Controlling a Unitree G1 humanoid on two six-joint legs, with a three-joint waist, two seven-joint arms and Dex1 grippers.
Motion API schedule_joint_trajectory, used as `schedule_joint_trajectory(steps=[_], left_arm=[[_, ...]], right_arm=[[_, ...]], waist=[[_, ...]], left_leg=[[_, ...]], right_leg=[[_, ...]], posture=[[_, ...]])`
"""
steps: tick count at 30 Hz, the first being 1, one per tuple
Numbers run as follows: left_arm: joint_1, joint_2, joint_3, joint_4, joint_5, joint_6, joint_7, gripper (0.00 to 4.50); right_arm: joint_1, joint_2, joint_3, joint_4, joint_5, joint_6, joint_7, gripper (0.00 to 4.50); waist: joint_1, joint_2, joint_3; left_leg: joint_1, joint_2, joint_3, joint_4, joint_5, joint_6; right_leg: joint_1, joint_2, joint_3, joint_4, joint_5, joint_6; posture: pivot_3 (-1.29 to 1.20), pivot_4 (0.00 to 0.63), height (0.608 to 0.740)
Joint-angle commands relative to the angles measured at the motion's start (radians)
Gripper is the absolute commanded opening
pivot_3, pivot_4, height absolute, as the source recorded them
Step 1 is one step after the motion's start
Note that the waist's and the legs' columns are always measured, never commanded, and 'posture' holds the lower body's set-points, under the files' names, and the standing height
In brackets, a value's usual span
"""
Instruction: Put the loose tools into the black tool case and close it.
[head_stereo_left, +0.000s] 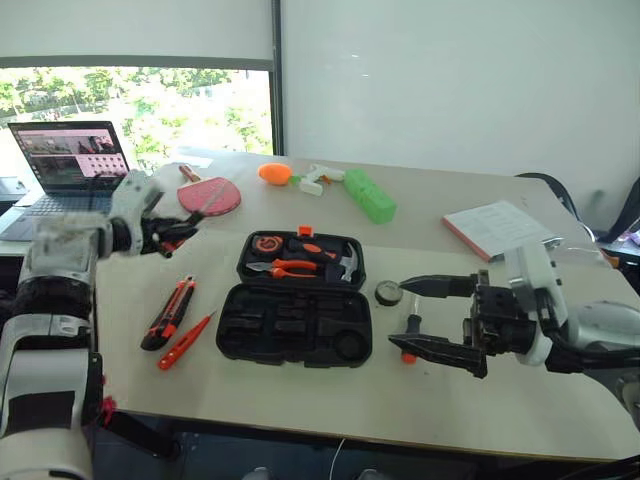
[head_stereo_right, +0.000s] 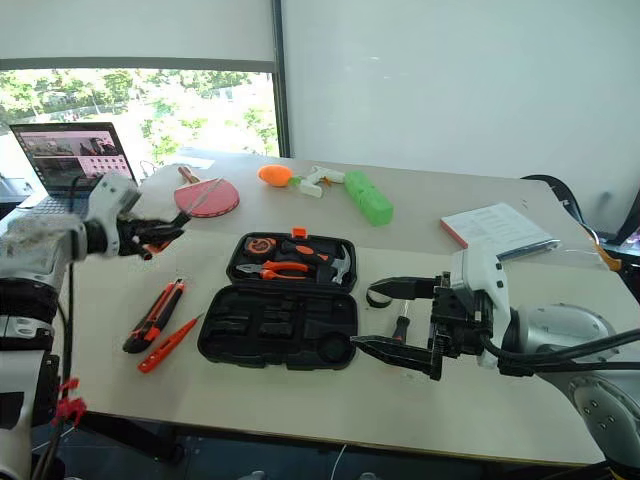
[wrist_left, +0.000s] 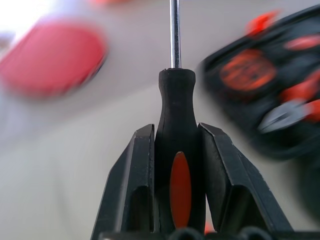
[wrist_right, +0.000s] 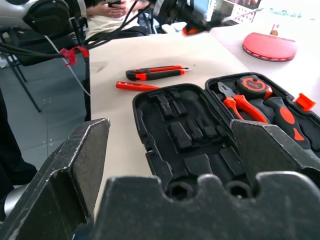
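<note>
Risk first: my left gripper (wrist_left: 175, 150) is clamped on 1 screwdriver (wrist_left: 176, 125), held up in the air off the case's left rear corner, near the red paddle (head_stereo_left: 210, 195). The grip sits on the rounded handle with the shaft sticking far out, so I judge it could twist in the fingers or the tip could catch the case rim when I bring it over a slot.

Right gripper (head_stereo_left: 425, 318) hangs just right of the case (head_stereo_left: 295, 325), jaws spread wide, holding nothing. The second screwdriver (head_stereo_left: 411, 330) and the tape roll (head_stereo_left: 388, 292) lie right under it, so a careless drop could knock the roll or nudge the case.

The case lies open and flat mid-table; its rear half already carries pliers, a tape measure and a hammer, and the front half's slots are bare.

Count:
- 2 screwdrivers, 1 gripped, 1 on the table right of the case
- 1 utility knife (head_stereo_left: 168, 312), left of the case
- 1 slim orange tool (head_stereo_left: 185, 341), left of the case beside the knife
- 1 tape roll
- 1 case
</note>
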Motion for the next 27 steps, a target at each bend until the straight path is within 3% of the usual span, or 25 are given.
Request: schedule_joint_trajectory(steps=[1,6,10,27], left_arm=[[0.010,-0.013,-0.135,-0.146,0.043,-0.076,-0.190,0.83],[0.018,-0.054,-0.258,-0.186,0.130,-0.160,-0.272,0.83],[0.002,-0.085,-0.314,-0.097,0.216,-0.244,-0.251,0.83],[-0.063,-0.203,-0.302,0.214,0.320,-0.428,-0.147,0.83]], right_arm=[[0.020,0.000,-0.053,-0.008,0.019,0.001,-0.020,4.50],[0.076,0.000,-0.089,-0.044,0.026,0.002,-0.052,4.50],[0.142,0.009,-0.133,-0.074,0.015,0.001,-0.090,4.50],[0.216,0.038,-0.168,-0.111,0.020,-0.012,-0.161,4.50]], waist=[[-0.001,0.001,0.000],[-0.012,0.002,0.000],[-0.016,0.002,0.000],[-0.013,0.002,0.000]], left_leg=[[0.000,0.000,0.000,0.000,0.000,0.000],[0.002,0.000,-0.001,0.001,0.000,0.001],[0.002,0.000,-0.001,0.002,0.001,0.001],[-0.001,-0.001,-0.003,0.012,-0.001,0.004]], right_leg=[[0.000,0.000,0.000,0.000,0.000,0.000],[0.000,0.002,0.002,0.003,0.000,0.000],[0.000,0.002,0.002,0.004,0.000,0.000],[0.001,0.001,0.002,0.005,0.001,0.004]], posture=[[0.00,0.150,0.738],[0.00,0.150,0.738],[0.00,0.150,0.738],[0.00,0.150,0.738]])
